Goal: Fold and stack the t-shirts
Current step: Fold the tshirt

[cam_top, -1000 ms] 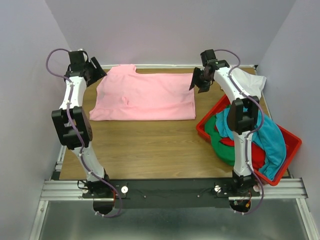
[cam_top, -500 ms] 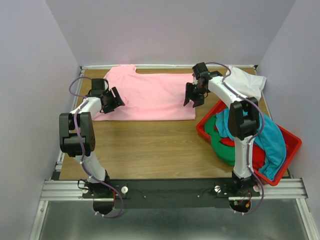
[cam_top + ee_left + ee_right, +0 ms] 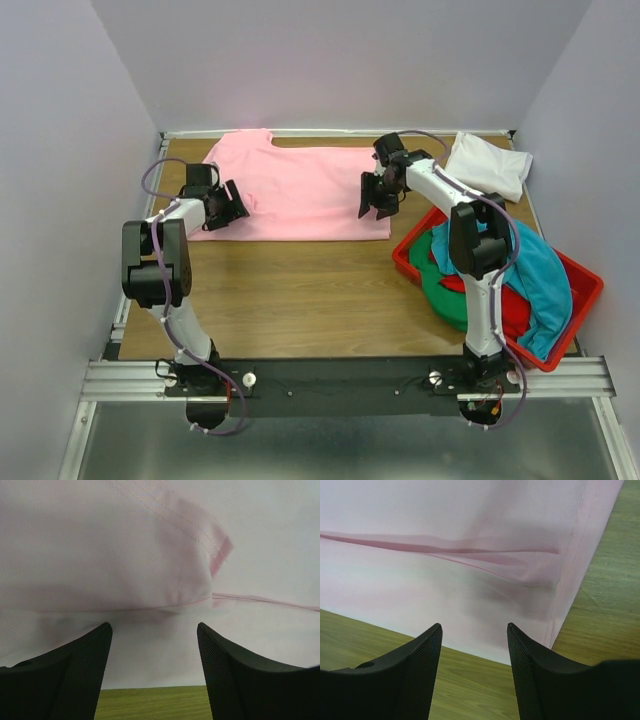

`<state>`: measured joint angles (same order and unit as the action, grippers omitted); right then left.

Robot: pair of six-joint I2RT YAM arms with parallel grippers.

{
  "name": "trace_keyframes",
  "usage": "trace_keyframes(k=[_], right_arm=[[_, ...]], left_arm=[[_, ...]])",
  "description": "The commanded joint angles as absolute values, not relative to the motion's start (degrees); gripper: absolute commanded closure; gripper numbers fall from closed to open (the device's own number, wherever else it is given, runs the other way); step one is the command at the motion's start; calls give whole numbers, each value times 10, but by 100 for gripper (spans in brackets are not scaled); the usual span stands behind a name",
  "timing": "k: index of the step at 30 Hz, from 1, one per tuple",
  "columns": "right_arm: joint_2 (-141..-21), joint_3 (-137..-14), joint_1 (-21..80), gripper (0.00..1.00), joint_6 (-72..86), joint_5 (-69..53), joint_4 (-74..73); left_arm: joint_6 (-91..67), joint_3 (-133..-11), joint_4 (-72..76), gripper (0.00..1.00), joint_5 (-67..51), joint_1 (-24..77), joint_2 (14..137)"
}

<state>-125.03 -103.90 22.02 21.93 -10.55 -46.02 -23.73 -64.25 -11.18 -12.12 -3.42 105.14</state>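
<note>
The wooden table (image 3: 300, 290) carried everything, and the largest cloth on it was the light pink t-shirt (image 3: 300, 190), spread flat across the far half with its collar toward the left end and its hem toward the right. To the right, at the near corner, sat the red bin (image 3: 590, 285), set at an angle. The teal t-shirt (image 3: 545, 275) was draped over its contents and hung over the near rim, the green t-shirt (image 3: 445, 295) was bunched at its left side, and the red t-shirt (image 3: 512, 308) showed between those two. The white t-shirt (image 3: 490, 165) lay folded in the far right corner of the table, apart from the pink one and just beyond the bin. Both arms reached low over the pink shirt. The left gripper (image 3: 232, 205) was at the shirt's near left corner with its jaws spread apart and nothing between them; its wrist view showed a folded sleeve (image 3: 210, 545) with a stitched edge just ahead. The right gripper (image 3: 372, 200) was at the near right corner, likewise released and empty, its fingers (image 3: 420, 670) straddling the shirt's near edge above a crease (image 3: 485, 557) in the cloth.
</note>
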Motion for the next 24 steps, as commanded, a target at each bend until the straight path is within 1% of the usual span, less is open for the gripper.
trace_keyframes(k=[1, 6, 12, 16, 20, 24], right_arm=[[-1267, -1011, 221, 38, 196, -104, -450], [-1258, -964, 222, 38, 188, -117, -451], [-1225, -892, 227, 38, 188, -128, -453], [-1202, -838, 230, 38, 189, -169, -454], [-1184, -831, 241, 38, 184, -174, -457], [-1172, -874, 242, 38, 184, -178, -468]], left_arm=[[-221, -628, -116, 23, -100, -40, 1070], [-217, -614, -127, 23, -99, -41, 1062], [-221, -566, -136, 23, -87, -53, 1033], [-225, -528, -147, 23, -74, -59, 1003], [-226, -499, -163, 22, -71, -59, 951], [-229, -520, -187, 22, -72, -58, 911]])
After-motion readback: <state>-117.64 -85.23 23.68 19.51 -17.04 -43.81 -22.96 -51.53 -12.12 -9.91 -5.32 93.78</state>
